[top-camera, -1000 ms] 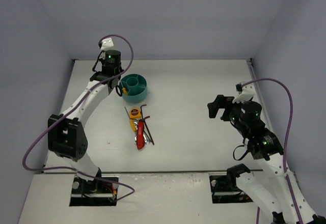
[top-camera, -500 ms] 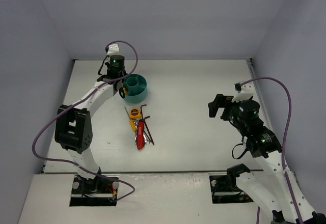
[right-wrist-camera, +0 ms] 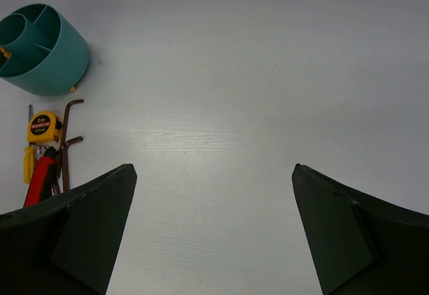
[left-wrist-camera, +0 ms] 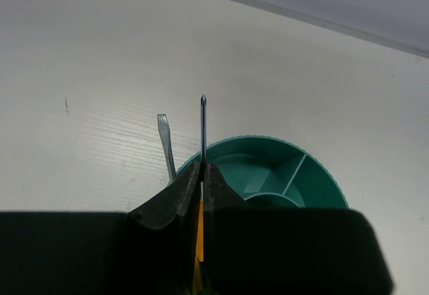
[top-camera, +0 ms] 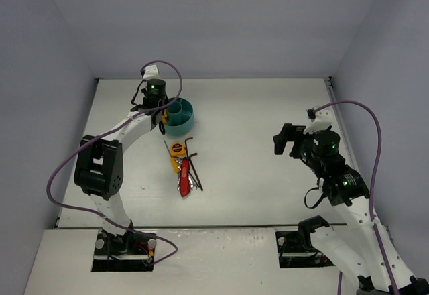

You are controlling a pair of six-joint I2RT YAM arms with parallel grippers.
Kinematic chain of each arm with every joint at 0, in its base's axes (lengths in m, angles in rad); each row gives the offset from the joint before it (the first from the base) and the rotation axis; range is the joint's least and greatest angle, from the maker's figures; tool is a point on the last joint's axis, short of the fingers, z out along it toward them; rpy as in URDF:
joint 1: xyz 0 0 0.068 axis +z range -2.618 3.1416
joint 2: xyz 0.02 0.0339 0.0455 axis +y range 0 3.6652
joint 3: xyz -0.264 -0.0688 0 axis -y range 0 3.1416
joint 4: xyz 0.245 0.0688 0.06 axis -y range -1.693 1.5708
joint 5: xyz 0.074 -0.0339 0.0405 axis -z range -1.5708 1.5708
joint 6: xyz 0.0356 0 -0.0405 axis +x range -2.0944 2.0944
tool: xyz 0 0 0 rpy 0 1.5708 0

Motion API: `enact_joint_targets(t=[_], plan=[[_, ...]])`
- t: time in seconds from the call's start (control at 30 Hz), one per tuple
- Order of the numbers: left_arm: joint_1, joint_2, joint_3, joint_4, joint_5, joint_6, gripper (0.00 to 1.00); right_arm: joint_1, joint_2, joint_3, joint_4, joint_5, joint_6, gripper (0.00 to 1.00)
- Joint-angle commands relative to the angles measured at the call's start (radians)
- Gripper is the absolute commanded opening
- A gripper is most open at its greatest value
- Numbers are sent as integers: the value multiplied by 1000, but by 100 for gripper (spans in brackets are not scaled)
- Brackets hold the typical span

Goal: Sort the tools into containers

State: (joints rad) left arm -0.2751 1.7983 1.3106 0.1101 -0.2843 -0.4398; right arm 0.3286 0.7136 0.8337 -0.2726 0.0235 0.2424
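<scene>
Most of the tools lay unsorted in a tight pile on the white table, just on the arms' side of the round teal plastic organiser. I could see a small yellow tape measure, a red-handled tool, black L-shaped hex keys and a yellow-handled screwdriver, all touching or overlapping. The left gripper was clamped tight on an orange-yellow-handled cross-tip screwdriver held at the organiser's rim, so I judged that tool not yet dropped in. A flat-bladed shaft showed just beside the jaws; whether it was gripped too I could not tell. The right gripper hung wide apart with nothing in it, well away. The organiser's compartments were in view, but any wrenches in the pile were too small to pick out.
</scene>
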Motion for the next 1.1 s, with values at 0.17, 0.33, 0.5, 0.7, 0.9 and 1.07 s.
enact_joint_targets(t=[0.17, 0.33, 0.5, 0.7, 0.9, 1.07], plan=[[6, -48, -24, 94, 5, -44, 9, 6, 1, 34, 46, 29, -11, 100], [6, -80, -52, 92, 6, -49, 17, 6, 3, 32, 46, 26, -11, 100], [-1, -171, -66, 50, 9, -73, 32, 6, 2, 37, 46, 21, -9, 100], [-17, -269, -16, -306, -44, -192, 32, 6, -3, 32, 46, 19, -9, 100], [-20, -306, -85, -542, 19, -346, 28, 6, 1, 24, 46, 12, -3, 100], [-34, -285, -183, -497, 83, -433, 28, 6, -2, 20, 45, 0, 1, 100]])
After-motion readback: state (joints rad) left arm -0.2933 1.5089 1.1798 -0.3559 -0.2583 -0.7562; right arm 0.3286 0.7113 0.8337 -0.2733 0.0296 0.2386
